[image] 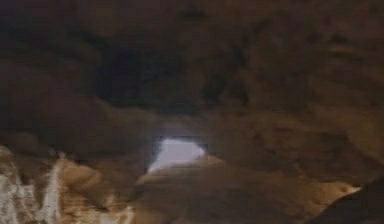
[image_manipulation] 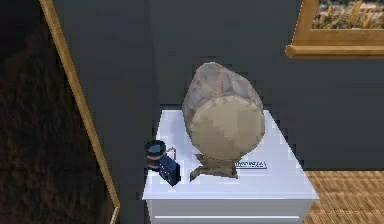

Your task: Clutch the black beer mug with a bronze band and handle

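Observation:
A small dark mug (image_manipulation: 154,153) with a lighter band around it stands on the white side table (image_manipulation: 270,180), near the table's left front corner. A dark blue blocky thing (image_manipulation: 172,170) sits right against it; I cannot tell whether that is the mug's handle or a separate item.
A large brown-grey egg-shaped sculpture (image_manipulation: 225,115) on a low stand takes up the table's middle. Behind is a dark blue wall with a gold-framed picture (image_manipulation: 340,28) at the upper right. A wooden frame edge (image_manipulation: 75,110) slants down the left. The forward view has a dark brown rough mass (image: 200,80) very close, with a pale gap (image: 177,153).

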You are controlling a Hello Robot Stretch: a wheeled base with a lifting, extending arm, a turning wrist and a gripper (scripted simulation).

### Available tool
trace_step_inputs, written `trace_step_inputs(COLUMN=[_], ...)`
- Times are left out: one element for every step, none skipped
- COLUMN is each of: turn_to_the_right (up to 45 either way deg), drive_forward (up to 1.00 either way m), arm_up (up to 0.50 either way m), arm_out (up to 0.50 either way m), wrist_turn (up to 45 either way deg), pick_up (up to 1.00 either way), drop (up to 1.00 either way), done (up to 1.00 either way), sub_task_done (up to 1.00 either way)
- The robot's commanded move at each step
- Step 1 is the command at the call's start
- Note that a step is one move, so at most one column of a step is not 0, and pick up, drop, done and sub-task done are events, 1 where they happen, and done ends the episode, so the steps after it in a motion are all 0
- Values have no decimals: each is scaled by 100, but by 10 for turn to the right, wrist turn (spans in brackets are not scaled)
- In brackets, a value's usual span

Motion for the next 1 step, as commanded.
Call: trace_step_inputs(turn_to_the_right=[0], drive_forward=[0], arm_up=[36], arm_out=[0], wrist_turn=[0], pick_up=[0], drop=[0], done=[0], sub_task_done=[0])
